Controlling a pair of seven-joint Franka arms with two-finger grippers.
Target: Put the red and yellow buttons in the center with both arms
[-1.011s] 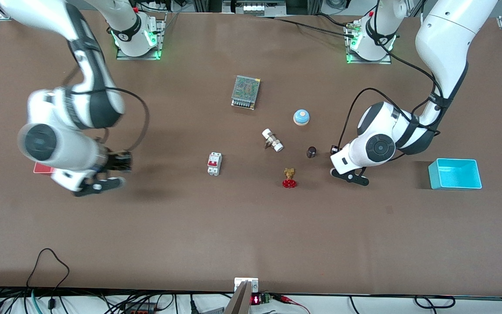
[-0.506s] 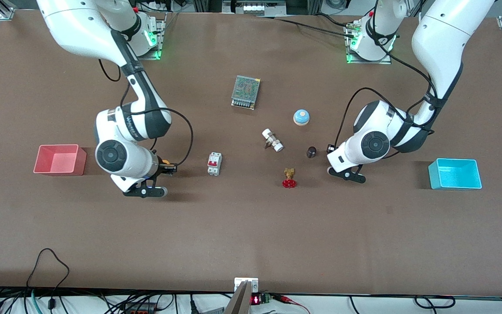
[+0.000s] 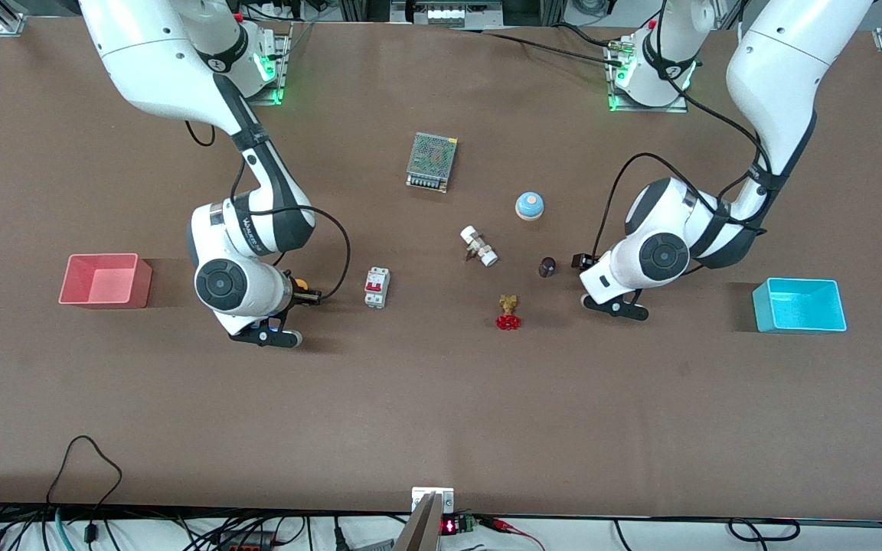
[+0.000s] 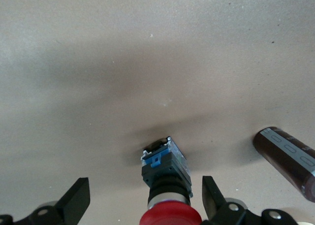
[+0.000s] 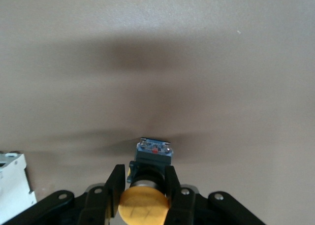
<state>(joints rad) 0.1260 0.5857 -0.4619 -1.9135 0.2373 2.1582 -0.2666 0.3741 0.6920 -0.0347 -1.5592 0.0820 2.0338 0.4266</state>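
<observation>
The right end effector (image 5: 142, 185) has its two fingers pressed on the black body of the yellow button (image 5: 144, 201), which has a round yellow-orange cap and a small blue end with a red mark. In the front view this button (image 3: 302, 285) is over the worktop (image 3: 441, 398), between the pink bin (image 3: 104, 280) and the white circuit breaker (image 3: 377, 288), just beside the breaker. The left end effector (image 4: 142, 200) has its fingers wide apart, one on each side of the red button (image 4: 167, 178) and not touching it. The red button shows a round red cap, a short black body and a blue end. It rests on the worktop. It is near a dark brown cylinder (image 4: 288, 155), which in the front view (image 3: 547, 266) lies between the left end effector (image 3: 583, 262) and the brass valve (image 3: 508, 312).
</observation>
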